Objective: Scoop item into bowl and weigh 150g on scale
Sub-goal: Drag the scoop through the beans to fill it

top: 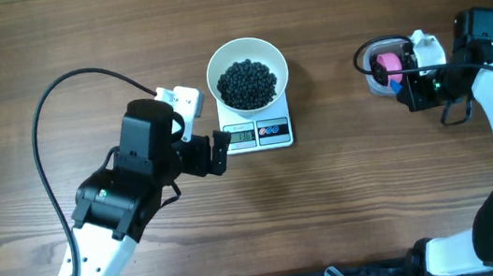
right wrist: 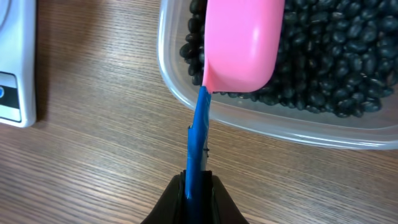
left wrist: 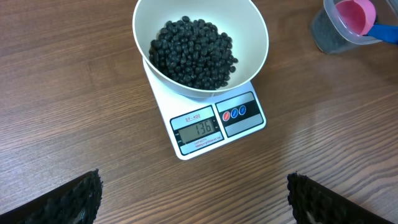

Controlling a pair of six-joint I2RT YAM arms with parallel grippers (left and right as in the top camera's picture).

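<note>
The item [top: 247, 83], a heap of small black beans, lies in the white bowl [top: 215, 69], which stands on the scale [top: 257, 135], just ahead of the left pincer [top: 221, 152] and well apart from the right pincer [top: 401, 78] across the wooden surface [top: 348, 201]. From the left wrist view, the bowl [left wrist: 260, 43] is straight in front of the left pincer [left wrist: 199, 208] and covers the far part of the scale [left wrist: 244, 127]; the beans [left wrist: 193, 53] fill its bottom, and the grey display [left wrist: 198, 129] on the near edge shows 136. The left pincer is spread wide and holds nothing; its two dark fingers [left wrist: 68, 202] hang above the bare surface, not touching the scale. The right pincer [right wrist: 198, 190] is narrow and clamps the blue handle [right wrist: 199, 130] of a pink scoop [right wrist: 242, 43]. The scoop is directly ahead of this pincer, over the near wall of a clear tub [right wrist: 261, 127], where more of the same beans [right wrist: 329, 56] lie.
</note>
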